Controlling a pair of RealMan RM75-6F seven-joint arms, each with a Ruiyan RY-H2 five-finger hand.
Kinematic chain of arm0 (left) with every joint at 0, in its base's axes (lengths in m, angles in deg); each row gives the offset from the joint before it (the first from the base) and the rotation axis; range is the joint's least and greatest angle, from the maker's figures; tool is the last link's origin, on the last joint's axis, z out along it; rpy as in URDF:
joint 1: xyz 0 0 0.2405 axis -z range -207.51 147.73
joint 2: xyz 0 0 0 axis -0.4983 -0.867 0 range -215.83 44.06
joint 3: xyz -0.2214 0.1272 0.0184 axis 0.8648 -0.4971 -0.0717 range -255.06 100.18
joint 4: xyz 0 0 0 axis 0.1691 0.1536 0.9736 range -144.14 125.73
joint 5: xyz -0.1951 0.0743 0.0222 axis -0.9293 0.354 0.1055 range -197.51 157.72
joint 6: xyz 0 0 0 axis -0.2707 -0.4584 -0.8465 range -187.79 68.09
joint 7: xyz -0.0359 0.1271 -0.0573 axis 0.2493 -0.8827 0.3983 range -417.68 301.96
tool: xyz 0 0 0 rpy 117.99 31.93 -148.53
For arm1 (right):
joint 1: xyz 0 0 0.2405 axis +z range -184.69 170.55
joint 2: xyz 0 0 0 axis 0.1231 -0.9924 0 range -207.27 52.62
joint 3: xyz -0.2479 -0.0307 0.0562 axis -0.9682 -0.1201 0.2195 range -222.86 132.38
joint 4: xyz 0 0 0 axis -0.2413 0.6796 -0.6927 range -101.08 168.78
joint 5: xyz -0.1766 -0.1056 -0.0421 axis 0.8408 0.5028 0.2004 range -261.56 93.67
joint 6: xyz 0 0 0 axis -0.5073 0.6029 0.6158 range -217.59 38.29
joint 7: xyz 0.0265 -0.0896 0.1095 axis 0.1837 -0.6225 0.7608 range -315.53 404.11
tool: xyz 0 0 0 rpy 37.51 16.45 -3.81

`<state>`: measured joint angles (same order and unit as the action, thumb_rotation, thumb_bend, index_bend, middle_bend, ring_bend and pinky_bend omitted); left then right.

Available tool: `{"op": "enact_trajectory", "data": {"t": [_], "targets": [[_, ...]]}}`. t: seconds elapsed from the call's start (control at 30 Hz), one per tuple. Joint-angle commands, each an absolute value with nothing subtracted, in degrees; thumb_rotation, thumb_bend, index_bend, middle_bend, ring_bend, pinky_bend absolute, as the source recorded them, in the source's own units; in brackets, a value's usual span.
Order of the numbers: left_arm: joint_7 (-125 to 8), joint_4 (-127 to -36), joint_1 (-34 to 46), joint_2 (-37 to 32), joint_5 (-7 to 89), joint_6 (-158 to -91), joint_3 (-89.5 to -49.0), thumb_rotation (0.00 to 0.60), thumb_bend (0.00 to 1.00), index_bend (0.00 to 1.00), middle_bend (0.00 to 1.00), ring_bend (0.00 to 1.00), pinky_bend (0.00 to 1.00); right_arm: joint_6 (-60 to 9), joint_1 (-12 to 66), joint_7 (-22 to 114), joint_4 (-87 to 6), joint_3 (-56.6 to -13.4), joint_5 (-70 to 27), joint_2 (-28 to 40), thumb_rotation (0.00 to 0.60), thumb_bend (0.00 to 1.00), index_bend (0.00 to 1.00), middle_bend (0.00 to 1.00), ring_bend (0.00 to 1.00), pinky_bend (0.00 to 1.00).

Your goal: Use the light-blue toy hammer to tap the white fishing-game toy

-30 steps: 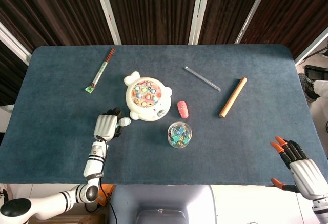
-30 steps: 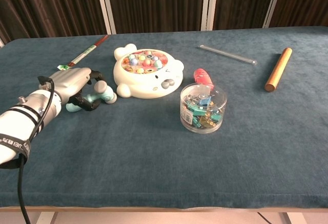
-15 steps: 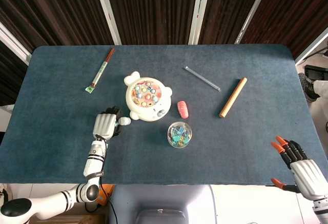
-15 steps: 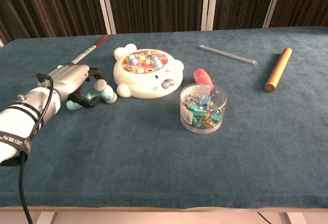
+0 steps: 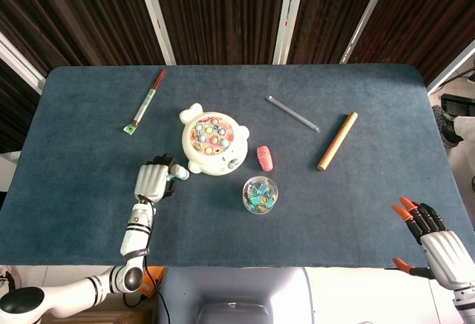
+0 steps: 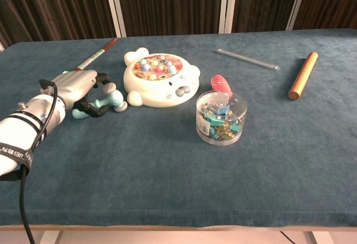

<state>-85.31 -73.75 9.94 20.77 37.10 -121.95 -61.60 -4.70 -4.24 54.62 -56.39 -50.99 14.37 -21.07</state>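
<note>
The white fishing-game toy point(image 5: 214, 143) point(image 6: 159, 79) sits mid-table, round, with coloured fish in its top. Just to its left lies the light-blue toy hammer point(image 5: 178, 173) point(image 6: 110, 100), its head close to the toy's rim. My left hand point(image 5: 152, 182) point(image 6: 75, 87) grips the hammer's handle with fingers curled around it, so most of the handle is hidden. My right hand point(image 5: 438, 242) hovers off the table's near right corner, fingers apart and holding nothing; the chest view does not show it.
A clear jar of coloured clips point(image 5: 260, 194) point(image 6: 221, 117) stands in front of the toy, with a small red-pink object point(image 5: 264, 158) point(image 6: 221, 82) behind it. A wooden rod point(image 5: 338, 140), a clear tube point(image 5: 293, 113) and a red-green stick point(image 5: 146, 100) lie farther back.
The hammer's head has risen slightly and rolled in place in my left hand. The right hand has barely moved.
</note>
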Motion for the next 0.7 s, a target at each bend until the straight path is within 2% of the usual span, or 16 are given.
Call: {"op": "enact_trajectory", "data": {"t": [0.03,0.1,0.2,0.3,0.43,0.53,0.6,0.7], "targets": [[-85.07,-74.42,9.78,20.34,37.88,-122.48,-61.86,0.600,0.39,0.26,0.18,0.20,0.35,-4.75,-4.20,54.57,-56.40,-51.02,14.43,-21.07,0.600,0.32,0.00,0.00,0.00,0.00],[-84.72,-76.12,9.29,19.22,39.38,-123.62,-62.42,0.600,0.39,0.23,0.16,0.18,0.34,-4.64,-4.26,54.51,-56.36,-51.01,14.43,-21.05,0.600,0.32,0.00,0.00,0.00,0.00],[-84.22,-81.77,7.20,14.86,43.48,-126.73,-64.79,0.600,0.39,0.10,0.05,0.06,0.29,-4.50,-4.30,54.66,-56.28,-50.99,14.44,-21.10,0.600,0.32,0.00,0.00,0.00,0.00],[-80.82,-91.80,2.02,6.14,51.16,-133.26,-69.60,0.600,0.41,0.05,0.00,0.00,0.19,-4.62,-4.30,54.71,-56.17,-51.00,14.34,-21.09,0.600,0.32,0.00,0.00,0.00,0.00],[-73.15,-101.20,-8.65,-7.07,63.27,-145.58,-80.30,0.600,0.44,0.03,0.00,0.00,0.06,-4.66,-4.43,53.95,-56.34,-51.12,14.42,-20.89,0.600,0.32,0.00,0.00,0.00,0.00],[-65.46,-99.32,-16.55,-11.60,69.42,-154.08,-87.20,0.600,0.43,0.03,0.00,0.00,0.01,-4.46,-4.71,52.14,-56.66,-50.94,14.18,-20.27,0.600,0.32,0.00,0.00,0.00,0.00],[-61.98,-95.87,-19.74,-10.99,71.68,-157.63,-88.85,0.600,0.43,0.03,0.00,0.00,0.00,-4.69,-4.77,50.80,-57.05,-50.66,13.61,-19.75,0.600,0.32,0.00,0.00,0.00,0.00],[-63.17,-93.11,-20.98,-11.09,73.43,-156.77,-90.26,0.600,0.42,0.04,0.00,0.00,0.00,-5.31,-4.75,48.56,-57.64,-50.34,12.82,-19.03,0.600,0.32,0.00,0.00,0.00,0.00]]}}
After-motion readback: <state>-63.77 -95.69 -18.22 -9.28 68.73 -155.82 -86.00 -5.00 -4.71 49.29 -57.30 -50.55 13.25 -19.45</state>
